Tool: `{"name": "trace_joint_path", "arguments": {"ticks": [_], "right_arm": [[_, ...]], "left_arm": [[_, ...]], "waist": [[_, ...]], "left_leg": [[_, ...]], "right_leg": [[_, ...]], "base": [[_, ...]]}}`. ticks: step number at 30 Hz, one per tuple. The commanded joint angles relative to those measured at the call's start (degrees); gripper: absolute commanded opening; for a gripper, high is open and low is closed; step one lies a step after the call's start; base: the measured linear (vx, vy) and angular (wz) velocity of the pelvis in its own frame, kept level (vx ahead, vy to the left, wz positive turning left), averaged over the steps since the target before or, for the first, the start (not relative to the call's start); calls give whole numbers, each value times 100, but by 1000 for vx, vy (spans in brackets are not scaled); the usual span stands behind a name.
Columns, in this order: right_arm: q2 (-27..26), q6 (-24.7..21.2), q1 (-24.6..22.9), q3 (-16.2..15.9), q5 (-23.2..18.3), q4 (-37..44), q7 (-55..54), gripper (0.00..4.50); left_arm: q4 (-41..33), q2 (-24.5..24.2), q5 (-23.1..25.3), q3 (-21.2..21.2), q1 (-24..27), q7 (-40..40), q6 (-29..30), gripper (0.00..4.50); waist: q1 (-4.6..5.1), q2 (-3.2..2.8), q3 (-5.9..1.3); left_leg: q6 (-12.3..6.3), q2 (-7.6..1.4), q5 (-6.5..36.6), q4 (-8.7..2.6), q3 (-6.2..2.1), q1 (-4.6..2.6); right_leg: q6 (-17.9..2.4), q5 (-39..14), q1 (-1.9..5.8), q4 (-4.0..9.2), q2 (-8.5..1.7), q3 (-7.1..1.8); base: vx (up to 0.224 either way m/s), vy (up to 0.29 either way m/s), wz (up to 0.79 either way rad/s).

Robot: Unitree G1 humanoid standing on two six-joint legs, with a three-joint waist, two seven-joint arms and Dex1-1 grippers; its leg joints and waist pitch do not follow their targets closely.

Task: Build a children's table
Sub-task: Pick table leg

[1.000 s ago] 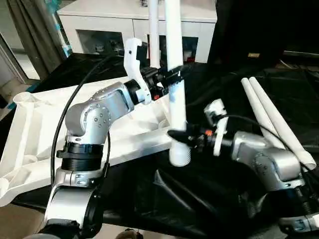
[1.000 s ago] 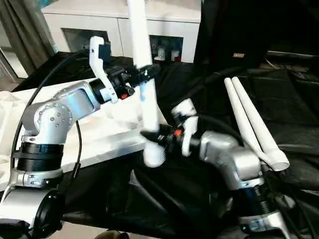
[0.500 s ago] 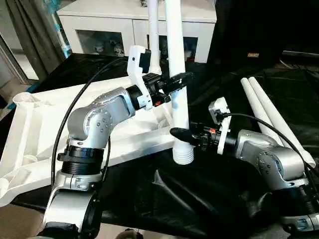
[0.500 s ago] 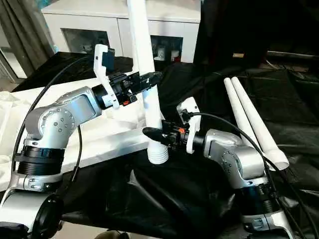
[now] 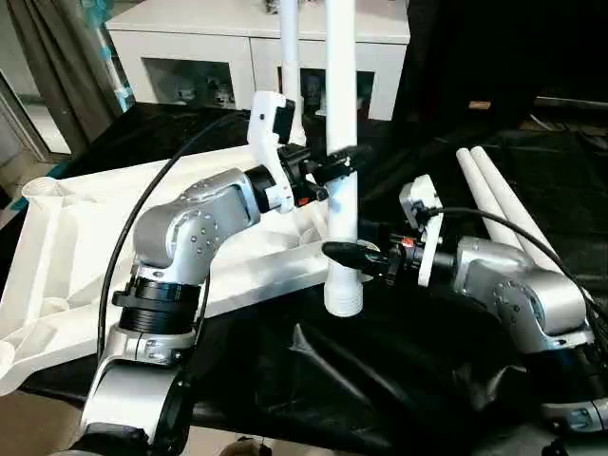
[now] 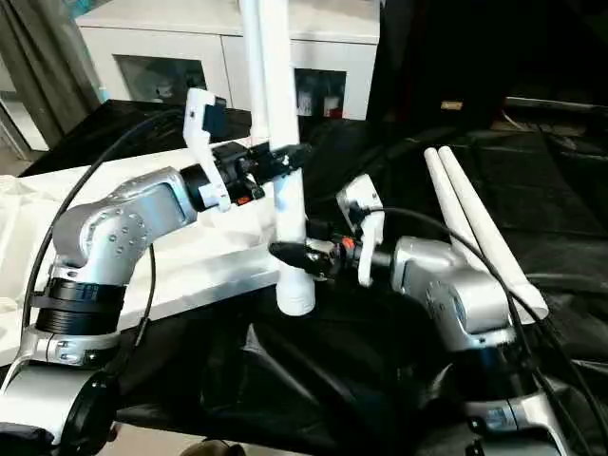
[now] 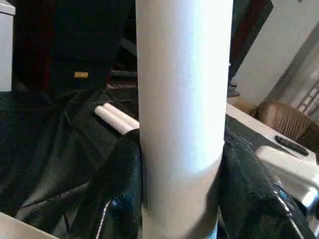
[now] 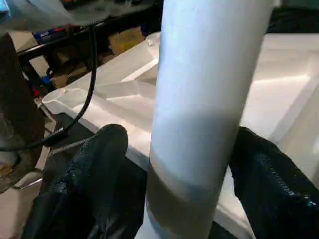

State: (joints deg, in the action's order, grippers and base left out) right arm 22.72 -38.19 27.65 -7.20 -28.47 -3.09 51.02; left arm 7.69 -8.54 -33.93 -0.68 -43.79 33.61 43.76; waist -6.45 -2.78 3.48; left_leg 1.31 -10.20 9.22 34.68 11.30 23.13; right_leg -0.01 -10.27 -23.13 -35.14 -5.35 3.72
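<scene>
- Leg (image 5: 341,142): stiff, smooth, light tube, likely slippery; best gripped on the straight shaft.
- Held upright at centre, ribbed end just off the near edge of the tabletop (image 5: 66,247).
- Left tool (image 5: 334,163) clamps mid-shaft; right tool (image 5: 344,253) clamps lower down.
- Two spare legs (image 5: 503,204) lie right.

The upright leg (image 5: 342,142) is running off the top edge of the head views, so its upper end is going unseen. The tabletop (image 5: 66,266) is being cut by the left edge, and the left forearm (image 5: 190,223) is covering part of it. Items behind the cabinet (image 5: 180,71) glass are staying too small to identify.
</scene>
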Motion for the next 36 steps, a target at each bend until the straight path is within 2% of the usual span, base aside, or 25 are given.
{"name": "trace_joint_path", "arguments": {"ticks": [1,10,25,27,30,31,36], "right_arm": [[35,-204,117,-102,30,-32,53,338],[89,-536,185,-255,91,-161,66,338],[-48,-545,283,-334,159,-442,95,338],[-71,-528,306,-341,179,-495,119,310],[-86,-513,324,-350,198,-531,135,298],[-88,-500,333,-353,204,-554,143,268],[-108,-451,347,-362,249,-614,142,242]], "left_arm": [[-127,-91,104,45,-34,100,-89,175],[-177,-169,82,64,-46,187,-73,175],[-316,-81,-17,107,-12,205,22,175],[-358,-77,-54,114,-5,229,63,175],[-374,-77,-55,123,3,236,74,175],[-375,-74,-50,130,7,234,76,175],[-397,-68,-67,150,21,236,100,175]], "waist": [[-5,132,-480],[-4,135,-478],[-11,150,-478],[-12,150,-480],[-9,152,-479],[-10,154,-478],[-11,154,-481]], "left_leg": [[-191,-237,765,-337,-132,-149],[-133,-240,804,-338,-131,-151],[-131,-242,765,-334,-129,-147],[-135,-240,767,-331,-129,-144],[-127,-243,771,-334,-130,-146],[-127,-240,766,-332,-129,-144],[-131,-239,761,-330,-129,-140]], "right_leg": [[-1148,-997,289,375,-295,-212],[-1131,-1082,282,375,-300,-214],[-1136,-1064,279,362,-300,-216],[-1131,-1069,284,363,-304,-217],[-1134,-1084,281,365,-304,-216],[-1125,-1073,284,362,-302,-218],[-1112,-1077,287,362,-305,-220]], "base": [[0,0,0],[0,0,0],[0,0,0],[0,0,0],[0,0,0],[0,0,0],[0,0,0]]}}
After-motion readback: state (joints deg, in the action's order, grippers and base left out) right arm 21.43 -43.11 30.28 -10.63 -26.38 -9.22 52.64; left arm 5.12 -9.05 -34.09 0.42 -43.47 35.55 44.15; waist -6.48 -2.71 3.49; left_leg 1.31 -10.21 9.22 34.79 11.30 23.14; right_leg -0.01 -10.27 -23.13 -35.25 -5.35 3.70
